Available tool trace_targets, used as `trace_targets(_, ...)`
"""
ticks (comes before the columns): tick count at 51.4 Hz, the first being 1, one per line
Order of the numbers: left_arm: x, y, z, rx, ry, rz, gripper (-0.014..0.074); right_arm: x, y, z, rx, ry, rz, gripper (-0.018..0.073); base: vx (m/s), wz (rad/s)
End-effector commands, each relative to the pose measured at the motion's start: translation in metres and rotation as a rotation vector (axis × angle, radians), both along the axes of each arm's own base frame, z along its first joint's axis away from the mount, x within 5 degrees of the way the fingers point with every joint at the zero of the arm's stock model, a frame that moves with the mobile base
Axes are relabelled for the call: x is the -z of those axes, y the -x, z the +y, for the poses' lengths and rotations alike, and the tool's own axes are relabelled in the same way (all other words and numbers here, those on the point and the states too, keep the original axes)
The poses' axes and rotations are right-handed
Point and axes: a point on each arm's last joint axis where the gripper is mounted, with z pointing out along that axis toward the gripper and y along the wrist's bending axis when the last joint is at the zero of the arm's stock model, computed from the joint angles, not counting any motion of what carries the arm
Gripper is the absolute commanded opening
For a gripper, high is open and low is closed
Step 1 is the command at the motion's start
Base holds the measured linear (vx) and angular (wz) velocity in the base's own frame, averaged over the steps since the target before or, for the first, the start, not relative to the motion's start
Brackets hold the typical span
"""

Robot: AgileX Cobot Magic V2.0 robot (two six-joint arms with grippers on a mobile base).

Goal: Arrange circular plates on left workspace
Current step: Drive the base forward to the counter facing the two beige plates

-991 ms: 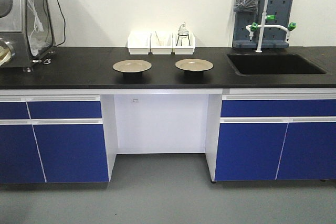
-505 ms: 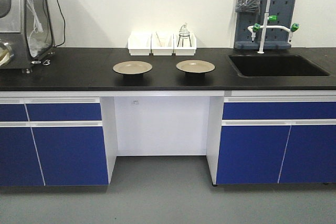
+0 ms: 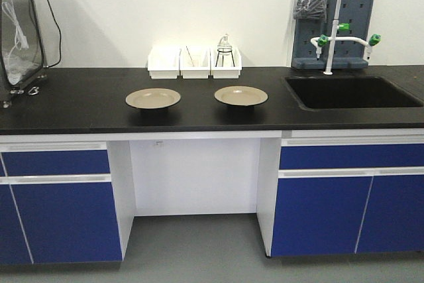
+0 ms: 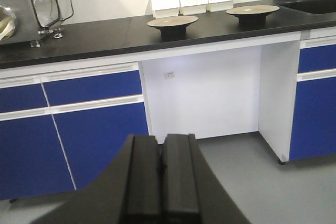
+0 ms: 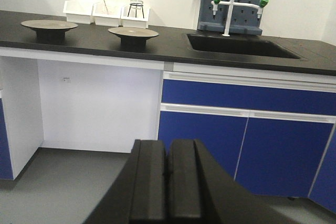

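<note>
You have two round, shallow, glossy beige-tan plates on the flat matte black tabletop [image 3: 79,101], each raised on a dark foot. The left plate [image 3: 152,98] sits above the left side of the open white knee space between the cabinets; the right plate [image 3: 241,95] sits above its right side. They are level with each other, well apart, and touch nothing else. Behind them, against the wall, three white rectangular plastic bins [image 3: 194,63] stand side by side; the rightmost holds a small clear glass flask [image 3: 225,48] on a wire stand. To the right of the plates the recessed black sink basin [image 3: 351,92] is set into the tabletop, with a white gooseneck faucet [image 3: 332,40] with green knobs behind it. Glossy blue cabinet fronts [image 3: 63,220] run beneath the tabletop on both sides of the gap.

Your left tool [image 4: 160,179] shows in the left wrist view, low in front of the cabinets and well short of the tabletop; its two black jaws are pressed together with nothing between them. Your right tool [image 5: 168,182], in the right wrist view, is the same: jaws closed flush, empty, low above the grey floor [image 5: 63,182] and well away from both plates.
</note>
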Motion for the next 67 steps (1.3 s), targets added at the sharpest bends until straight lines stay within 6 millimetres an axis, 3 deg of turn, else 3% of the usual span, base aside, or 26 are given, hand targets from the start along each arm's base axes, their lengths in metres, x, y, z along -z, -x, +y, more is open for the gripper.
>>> trace_targets(1,-0.0021,0.0000,0.0009,-0.012,0.009,-0.083,-0.0001,-0.0004,-0.0003,0.0005,-0.004,0.013,-0.067,-0.0003,0.41,0.01)
trace_targets(67,-0.0021,0.0000,0.0009,-0.012,0.009,-0.083,-0.0001,-0.0004,-0.0003,0.0005,-0.004,0.013,-0.067,-0.0003,0.48,0.04)
